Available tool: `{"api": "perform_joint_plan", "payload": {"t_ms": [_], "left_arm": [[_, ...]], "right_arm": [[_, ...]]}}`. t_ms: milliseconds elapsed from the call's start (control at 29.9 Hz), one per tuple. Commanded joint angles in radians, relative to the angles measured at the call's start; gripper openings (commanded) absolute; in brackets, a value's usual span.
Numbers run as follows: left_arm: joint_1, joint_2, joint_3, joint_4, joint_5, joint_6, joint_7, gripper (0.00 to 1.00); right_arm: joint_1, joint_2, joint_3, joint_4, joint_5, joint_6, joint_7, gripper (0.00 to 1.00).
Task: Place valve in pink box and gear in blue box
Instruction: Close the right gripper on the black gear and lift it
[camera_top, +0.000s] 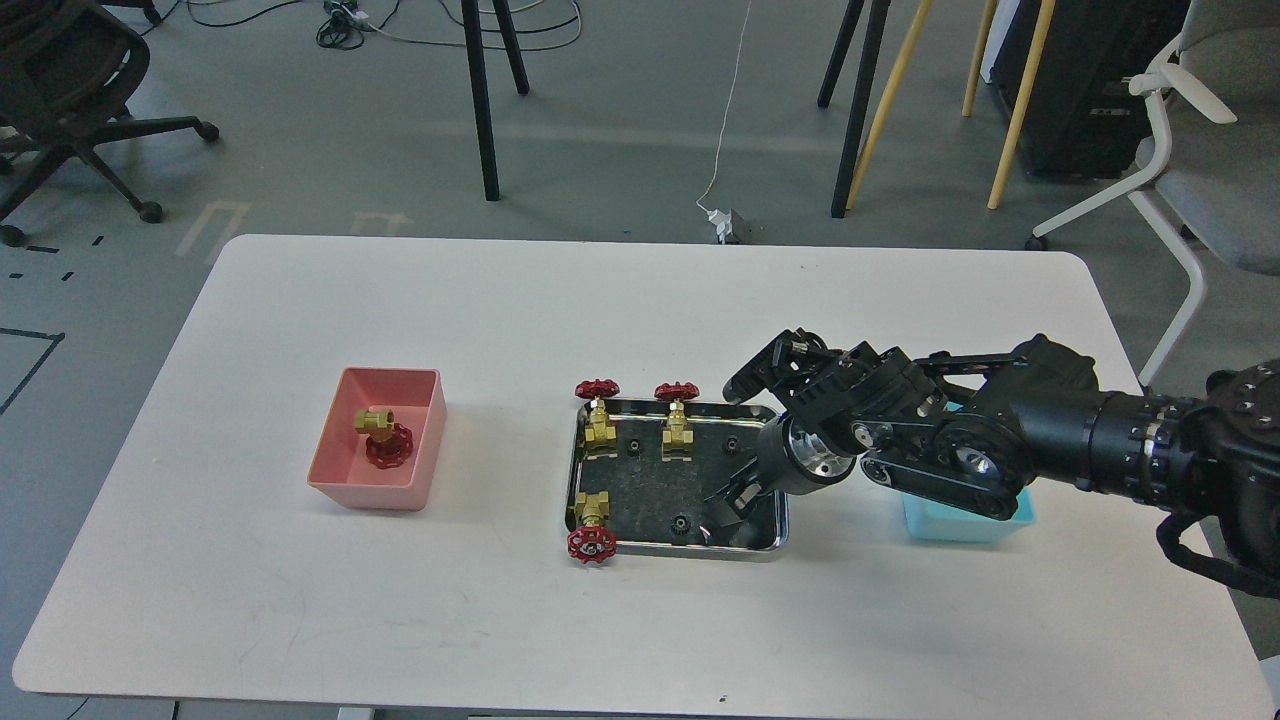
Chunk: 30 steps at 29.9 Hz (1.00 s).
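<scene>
The right gripper (728, 505) is lowered into the tray (600, 545); its claw is spread. A gear (681, 523) lies just beside it: light, stiff, thin, probably best pinched across its toothed rim. One valve (385, 437) sits in the pink box (345, 480).

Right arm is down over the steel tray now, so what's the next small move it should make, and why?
Probably lower the right gripper a touch onto the nearest gear in the tray and close. One valve already lies in the pink box, and the arm reaches in over the blue box, handy for a gear drop. The fingers are open.
</scene>
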Motion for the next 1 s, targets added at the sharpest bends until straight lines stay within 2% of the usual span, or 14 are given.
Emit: {"api": "perform_joint_plan", "payload": {"t_ms": [0,434,602,969], "left_arm": [[0.000,0.002,0.000,0.000,0.000,-0.001,0.000,0.99],[0.000,0.006,0.000,0.000,-0.002,-0.002,0.000,0.99],[0.000,0.008,0.000,0.000,-0.003,-0.001,0.000,0.99],[-0.002,0.006,0.000,0.002,-0.003,-0.002,0.000,1.00]], "right_arm": [[-0.001,0.004,-0.002,-0.002,-0.026,0.000,0.001,0.64],[0.003,0.007,-0.044,0.001,-0.036,0.000,-0.001,0.53],[0.005,0.018,-0.045,-0.002,-0.038,0.000,-0.002,0.41],[0.005,0.020,-0.045,-0.002,-0.038,0.000,-0.007,0.30]]}}
